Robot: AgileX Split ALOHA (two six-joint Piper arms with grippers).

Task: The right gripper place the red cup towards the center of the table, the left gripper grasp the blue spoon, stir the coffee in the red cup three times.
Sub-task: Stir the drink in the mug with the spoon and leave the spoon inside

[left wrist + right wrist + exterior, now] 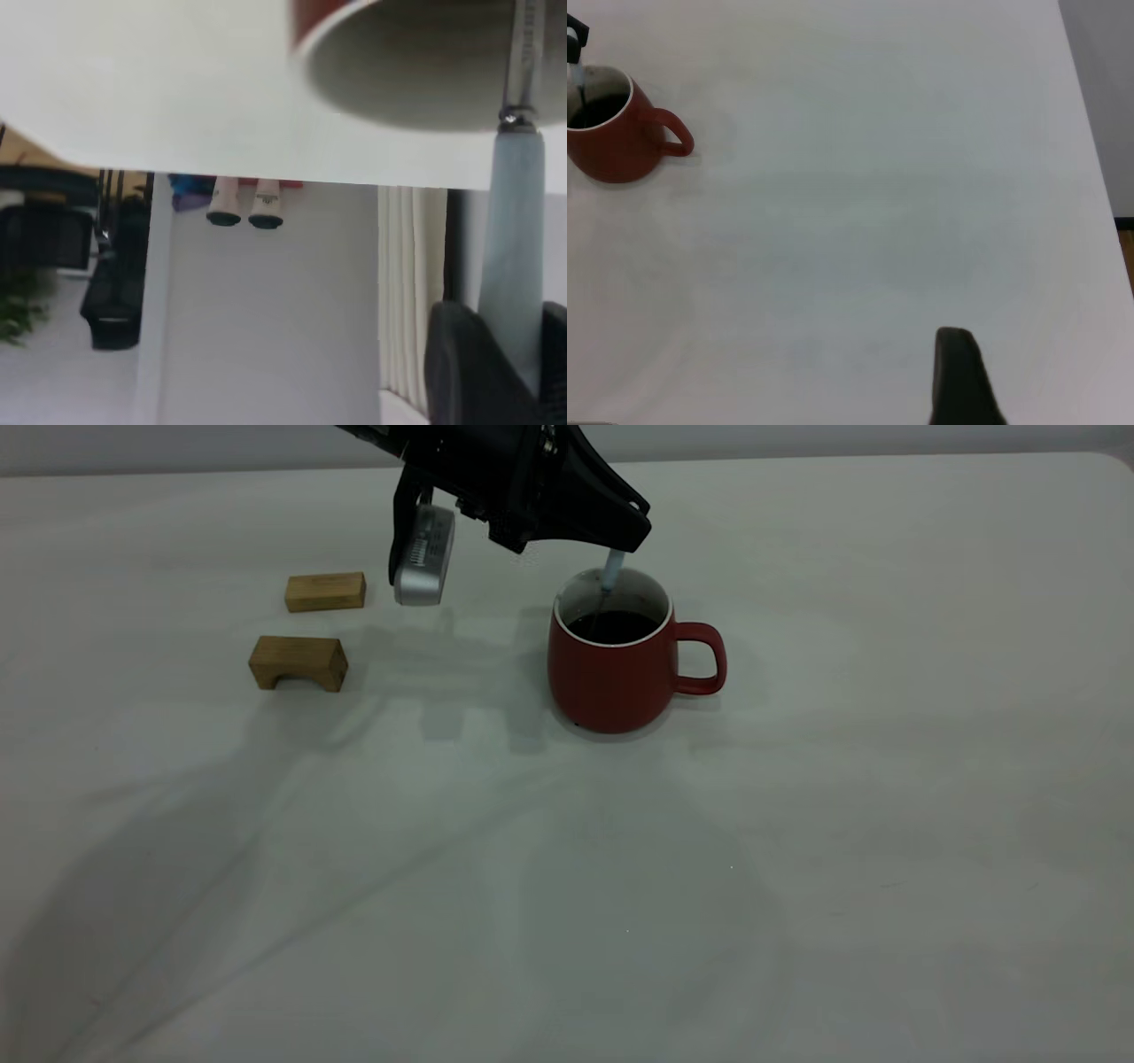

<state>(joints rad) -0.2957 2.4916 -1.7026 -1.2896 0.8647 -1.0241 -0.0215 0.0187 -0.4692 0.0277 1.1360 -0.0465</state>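
Observation:
The red cup (620, 682) stands upright near the middle of the table (797, 868), its handle pointing right, with dark coffee (614, 627) inside. My left gripper (625, 536) hovers just above the cup's rim, shut on the pale blue handle of the blue spoon (612, 567). The spoon hangs down into the coffee. In the left wrist view the spoon (514, 257) runs from the left gripper (523, 372) into the cup (416, 62). The right wrist view shows the cup (616, 146) far off and one finger (957, 376) of my right gripper, nothing near it.
Two tan wooden blocks lie left of the cup: a flat one (325, 592) farther back and an arch-shaped one (298, 662) nearer. The left arm's silver camera module (423, 558) hangs between the blocks and the cup.

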